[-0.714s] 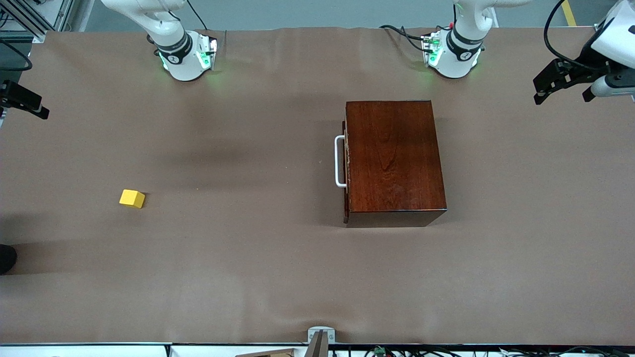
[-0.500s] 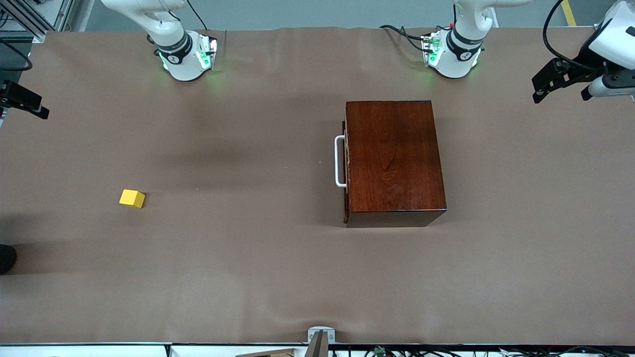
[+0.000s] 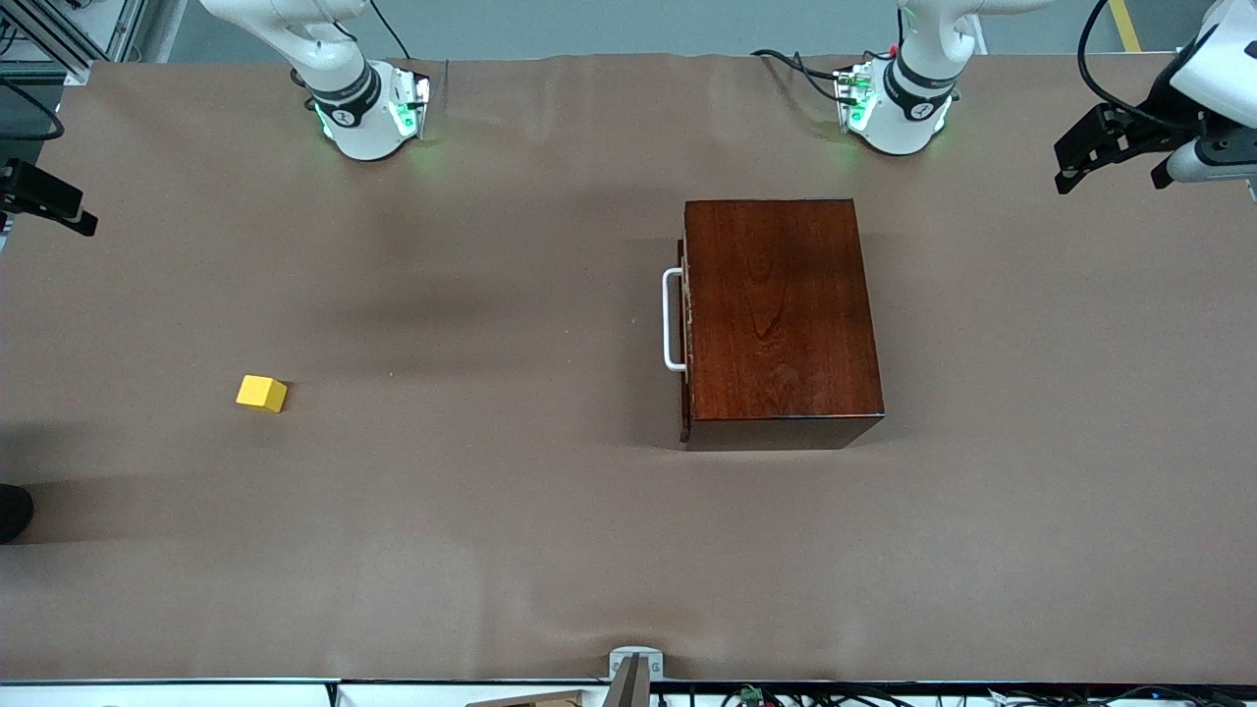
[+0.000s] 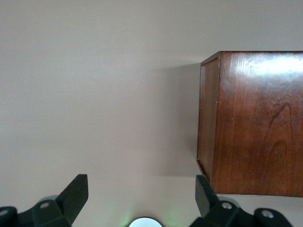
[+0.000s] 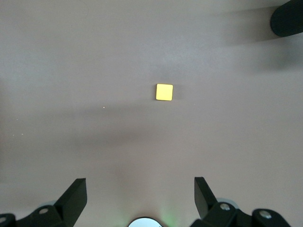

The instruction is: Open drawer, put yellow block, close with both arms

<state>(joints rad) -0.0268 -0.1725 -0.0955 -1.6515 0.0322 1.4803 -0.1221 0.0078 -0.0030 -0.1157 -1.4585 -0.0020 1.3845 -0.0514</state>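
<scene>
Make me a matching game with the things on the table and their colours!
Things:
1. block
2. handle
3. box
4. table cover

Colours:
A. white
B. dull brown
C. yellow
D. shiny dark red-brown

Pairs: 1-C, 2-A, 3-D, 4-B

I see a bright yellow block (image 3: 261,394) on the dull brown worktop (image 3: 491,540). The box (image 3: 781,314) is glossy reddish-brown with dark grain, its handle (image 3: 672,320) white. Both arms' bases (image 3: 368,118) glow green; my tools' fingers (image 4: 71,196) are black.
</scene>
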